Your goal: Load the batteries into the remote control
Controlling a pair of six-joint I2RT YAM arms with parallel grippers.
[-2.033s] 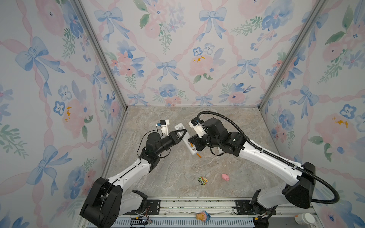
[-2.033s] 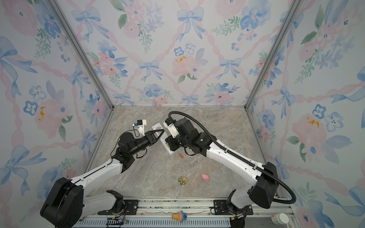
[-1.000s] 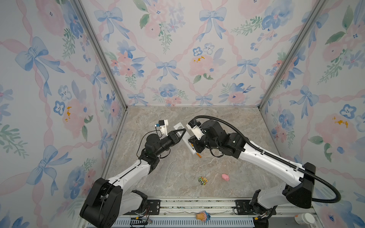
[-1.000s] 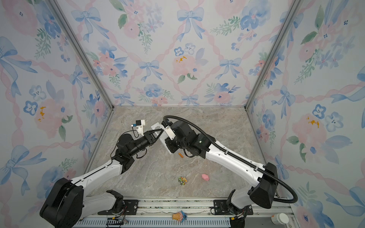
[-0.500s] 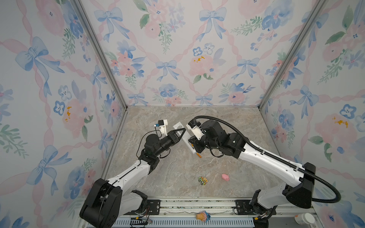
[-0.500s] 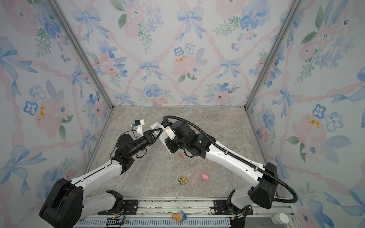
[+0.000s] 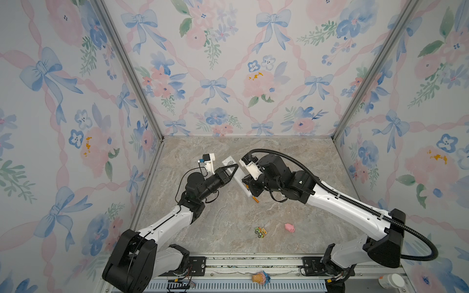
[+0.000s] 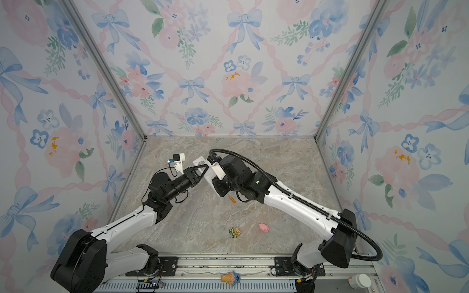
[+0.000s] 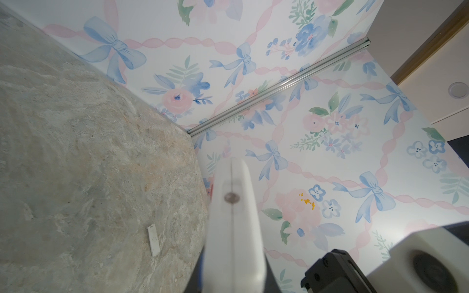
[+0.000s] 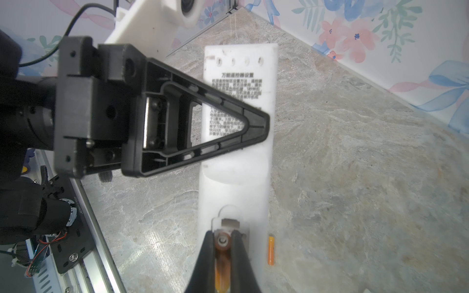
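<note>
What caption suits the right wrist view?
Right gripper holding a battery at the open slot of the remote, left gripper clamping it.

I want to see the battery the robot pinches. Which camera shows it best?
The right wrist view: the slim orange cylinder battery sits gripped in the right end effector. In the top left view only a bit of it shows, and in the top right view the right arm covers it; the left wrist view misses it.

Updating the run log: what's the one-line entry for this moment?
left claw: shut on remote control | right claw: shut on battery, at remote's compartment end | second battery: on table beside remote
</note>
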